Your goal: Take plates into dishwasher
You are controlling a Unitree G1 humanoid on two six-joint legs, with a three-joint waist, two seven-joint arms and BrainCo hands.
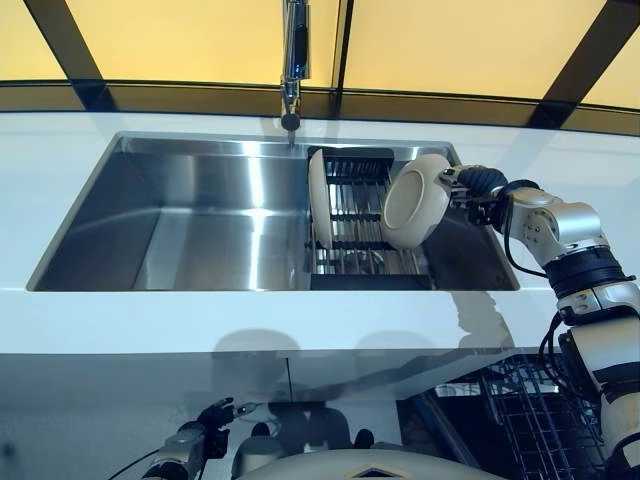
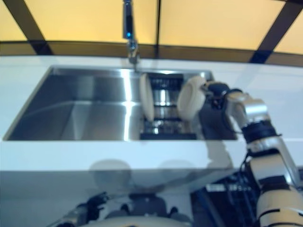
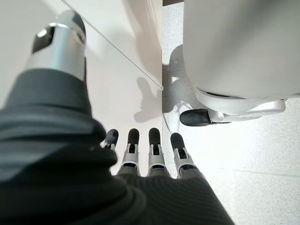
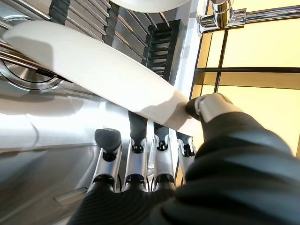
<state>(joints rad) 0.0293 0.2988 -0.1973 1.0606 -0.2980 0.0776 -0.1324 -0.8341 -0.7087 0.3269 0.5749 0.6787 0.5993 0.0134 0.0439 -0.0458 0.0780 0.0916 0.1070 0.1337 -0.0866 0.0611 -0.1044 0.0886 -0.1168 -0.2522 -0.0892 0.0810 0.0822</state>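
The right hand (image 1: 478, 188) pinched one plate (image 1: 415, 201) by its rim; another plate (image 1: 319, 198) beyond it awaited. The left hand (image 3: 140, 150) hung open, empty.

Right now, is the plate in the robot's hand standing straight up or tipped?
Tipped. The plate leans over the rack, pinched by the right hand.

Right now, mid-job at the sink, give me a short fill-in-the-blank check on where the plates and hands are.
1. The round cream plate is pinched at its rim by the robot's ____ hand.
2. A second cream plate stands on edge in the black dish rack inside the steel ____.
3. The left hand hangs low, holding ____.

Missing: right; sink; nothing
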